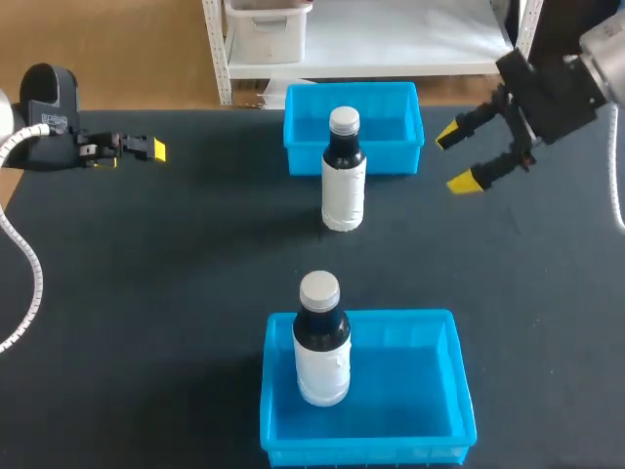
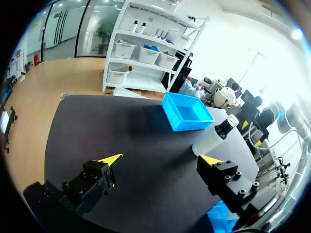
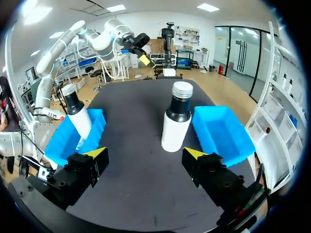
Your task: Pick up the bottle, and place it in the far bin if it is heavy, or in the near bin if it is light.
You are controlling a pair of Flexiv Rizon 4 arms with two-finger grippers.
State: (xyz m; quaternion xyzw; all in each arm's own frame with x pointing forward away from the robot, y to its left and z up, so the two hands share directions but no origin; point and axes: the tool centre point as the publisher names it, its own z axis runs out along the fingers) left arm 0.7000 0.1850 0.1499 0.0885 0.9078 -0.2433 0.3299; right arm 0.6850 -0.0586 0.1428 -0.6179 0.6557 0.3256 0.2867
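At 6 o'clock, the near bin held a bottle standing up. Past it, a second bottle stood on the table, just before the far bin at 12 o'clock. My left claw at 10 o'clock and right claw at 2 o'clock both had fingers apart.

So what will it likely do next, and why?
Probably ease the right gripper toward the bottle on the table: its fingers are open and empty, and that bottle stands ahead of them. The other bottle already sits in the near bin.
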